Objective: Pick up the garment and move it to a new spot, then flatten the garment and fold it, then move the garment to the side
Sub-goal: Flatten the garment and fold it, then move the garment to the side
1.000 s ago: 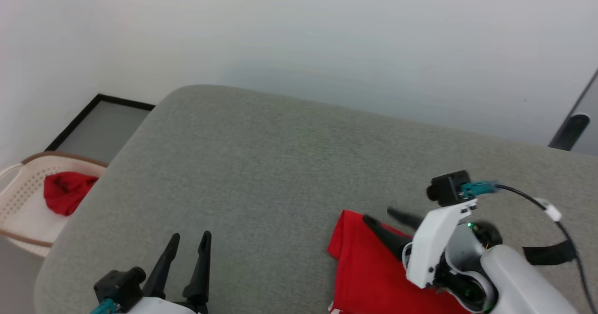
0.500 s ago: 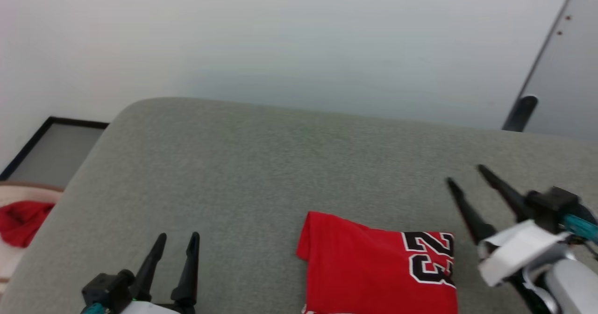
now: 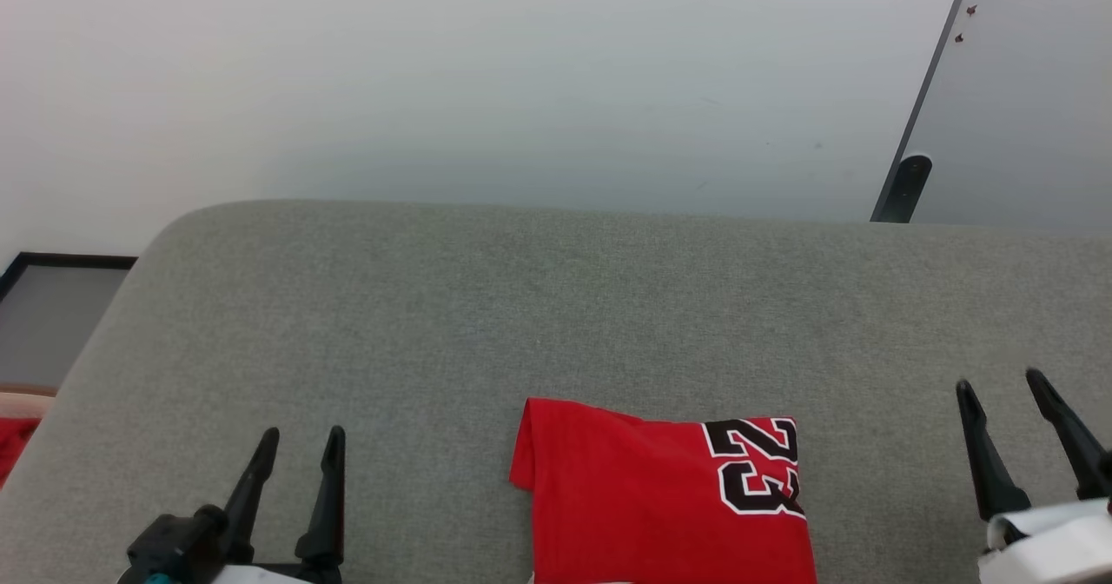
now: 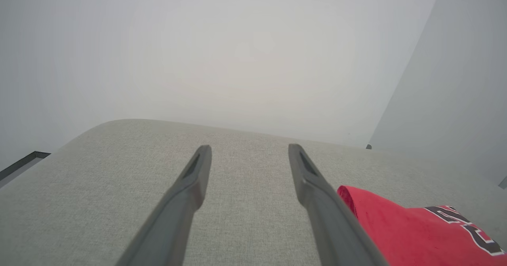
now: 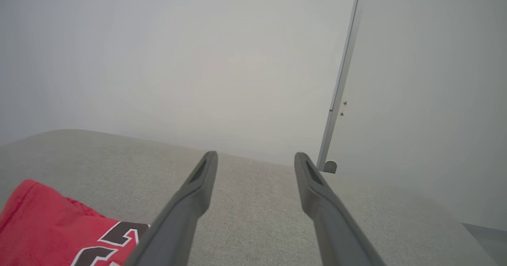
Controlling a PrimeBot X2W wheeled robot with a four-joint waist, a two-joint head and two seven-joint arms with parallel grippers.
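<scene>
The garment (image 3: pixel 647 497) is lying folded at the near edge of the grey fabric-covered tabletop (image 3: pixel 521 306), roughly midway along it, with its black, white-outlined "23" facing up at its right end. The left pincer (image 3: pixel 301 434) is hovering towards the near left corner, fingers spread apart and gripping nothing. The right pincer (image 3: pixel 998 381) is hovering towards the near right side, likewise spread wide and empty. Neither is touching the garment.

Soft, even, bright light with faint shadows; the head view is sharp, both wrist views hazy.
</scene>
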